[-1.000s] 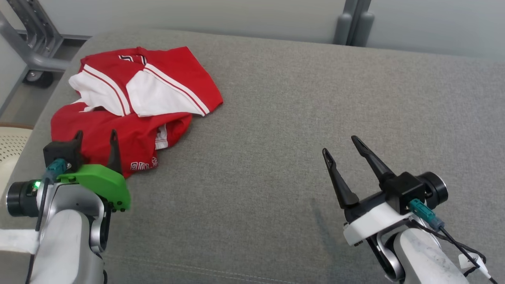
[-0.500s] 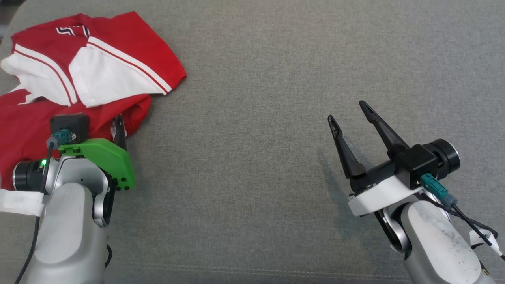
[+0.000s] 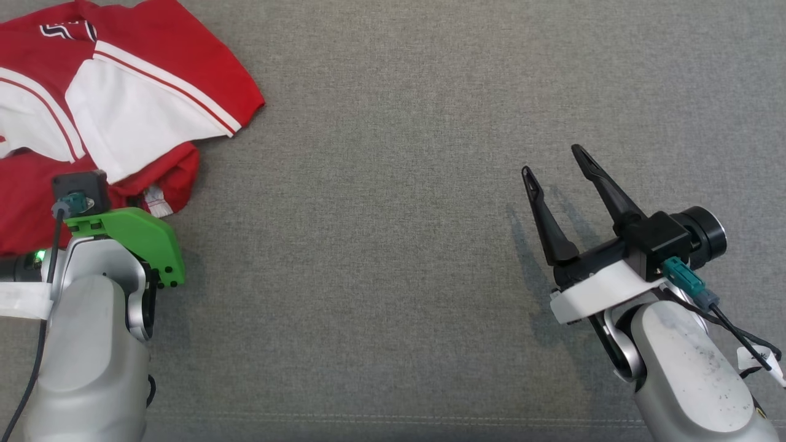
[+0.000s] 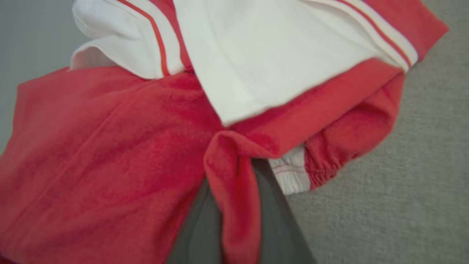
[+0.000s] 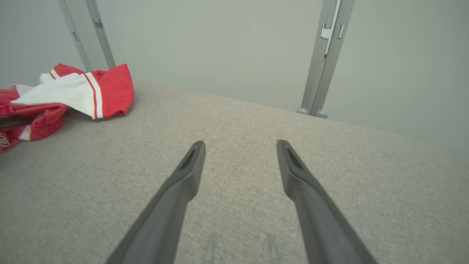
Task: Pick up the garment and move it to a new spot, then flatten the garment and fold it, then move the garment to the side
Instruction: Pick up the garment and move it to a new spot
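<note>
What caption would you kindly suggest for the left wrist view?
Left gripper pinching a fold of the crumpled red-and-white garment on grey upholstery.

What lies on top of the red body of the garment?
On the garment, white panels with red stripes lie folded over the red body. The left end effector pinches a red fold beside them. What is beneath the panels is covered.

Surface: you have a grey woven cushion (image 3: 393,245)
On it: your red-and-white garment (image 3: 129,110) lies crumpled at far left
</note>
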Motion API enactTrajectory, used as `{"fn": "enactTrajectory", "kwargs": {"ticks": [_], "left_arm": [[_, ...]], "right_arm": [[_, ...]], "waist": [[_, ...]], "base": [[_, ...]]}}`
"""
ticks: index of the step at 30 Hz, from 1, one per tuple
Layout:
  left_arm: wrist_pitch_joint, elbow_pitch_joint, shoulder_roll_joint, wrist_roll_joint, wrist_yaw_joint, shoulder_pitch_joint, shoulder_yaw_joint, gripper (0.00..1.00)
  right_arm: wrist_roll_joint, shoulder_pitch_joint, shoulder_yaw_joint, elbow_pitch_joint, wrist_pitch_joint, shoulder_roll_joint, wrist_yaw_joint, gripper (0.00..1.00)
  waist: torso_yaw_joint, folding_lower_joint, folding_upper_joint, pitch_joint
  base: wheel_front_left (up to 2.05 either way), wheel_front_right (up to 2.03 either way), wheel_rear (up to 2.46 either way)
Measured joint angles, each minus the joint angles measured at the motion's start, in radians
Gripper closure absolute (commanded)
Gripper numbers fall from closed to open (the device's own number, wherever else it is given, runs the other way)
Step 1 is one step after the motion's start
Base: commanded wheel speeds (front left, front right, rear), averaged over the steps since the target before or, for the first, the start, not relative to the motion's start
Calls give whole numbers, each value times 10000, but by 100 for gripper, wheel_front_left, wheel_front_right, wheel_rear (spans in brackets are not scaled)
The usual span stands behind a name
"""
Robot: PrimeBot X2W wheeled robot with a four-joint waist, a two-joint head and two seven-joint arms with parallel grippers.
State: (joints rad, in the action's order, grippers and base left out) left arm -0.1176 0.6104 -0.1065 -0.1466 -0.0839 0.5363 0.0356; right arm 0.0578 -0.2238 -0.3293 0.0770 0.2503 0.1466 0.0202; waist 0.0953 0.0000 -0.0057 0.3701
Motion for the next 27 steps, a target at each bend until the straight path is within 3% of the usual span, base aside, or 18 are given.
{"fn": "enactTrajectory", "kwargs": {"ticks": [14,27], "left_arm": [[2096,-385,619,-901,-42,95,-535,100],[3214,-1538,637,-907,596,25,163,100]], "right_arm": [[226,-108,318,640,17,-211,-138,0],[568,342,332,798,17,-541,-228,0]], "waist": [[93,0,0,-813],[79,0,0,-2323]], "base": [[0,0,0],[0,0,0]]}}
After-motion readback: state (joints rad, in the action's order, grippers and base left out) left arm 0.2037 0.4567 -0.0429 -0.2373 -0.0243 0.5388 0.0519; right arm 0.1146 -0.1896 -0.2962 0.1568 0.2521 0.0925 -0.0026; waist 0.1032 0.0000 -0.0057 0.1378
